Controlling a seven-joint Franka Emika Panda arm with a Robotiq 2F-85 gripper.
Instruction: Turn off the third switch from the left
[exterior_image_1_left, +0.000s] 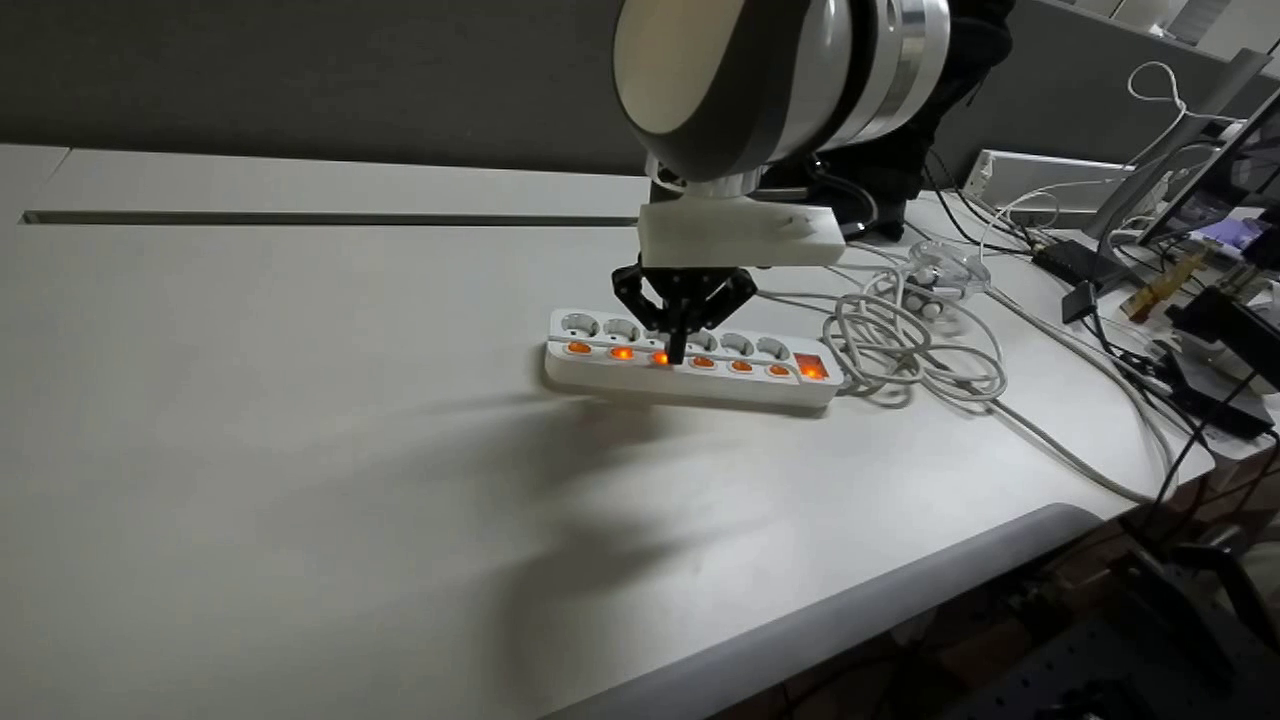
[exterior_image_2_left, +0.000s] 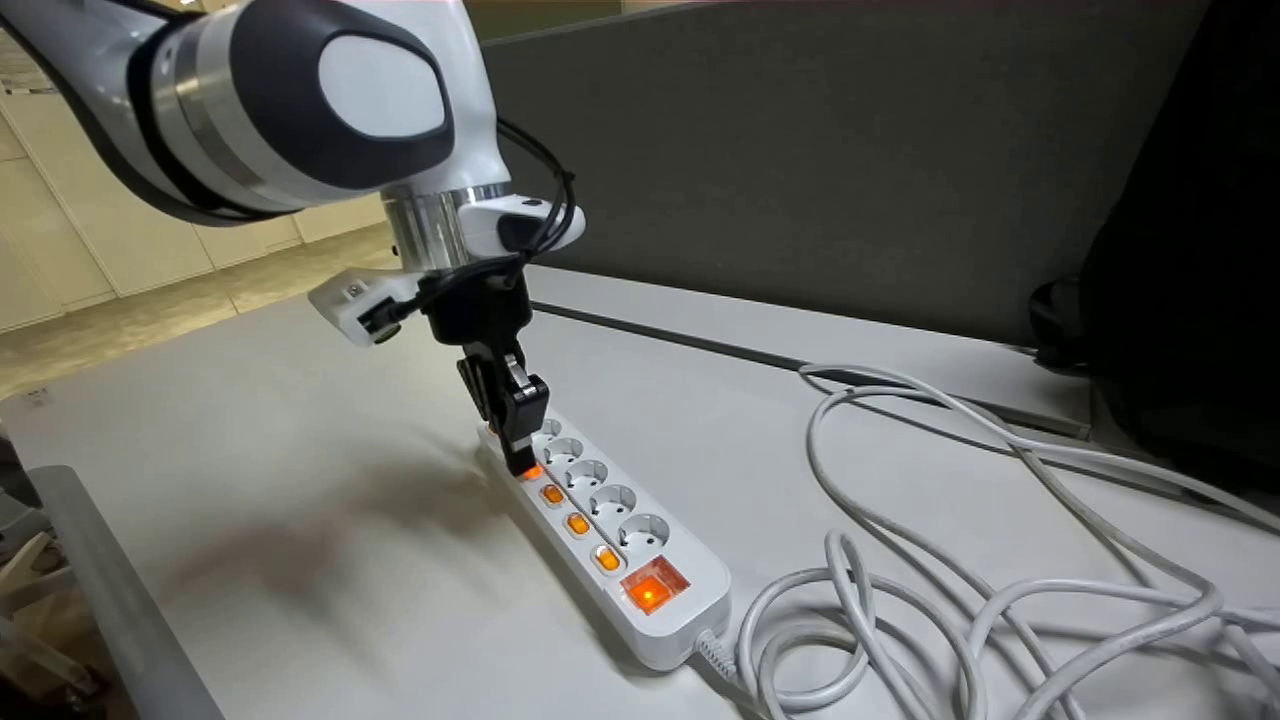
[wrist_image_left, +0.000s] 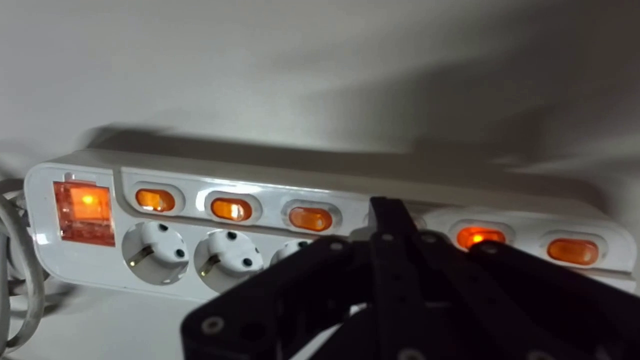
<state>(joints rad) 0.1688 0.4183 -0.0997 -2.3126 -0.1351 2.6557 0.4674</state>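
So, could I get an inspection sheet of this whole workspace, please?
Surface: white table, shadowed in places.
Job's things: white power strip; third switch from the cordless end glowing, partly hidden.
Clutter: clear plastic item on the table.
Tool: closed, tip right at the third switch; contact unclear.
Cables: pale cord coiled loosely beside the strip's end.
Surroundings: grey partition behind the table, large black object in front of it.

White table (exterior_image_1_left: 300, 340), long power strip (exterior_image_1_left: 690, 382), looped pale cord (exterior_image_1_left: 885, 350) just beside
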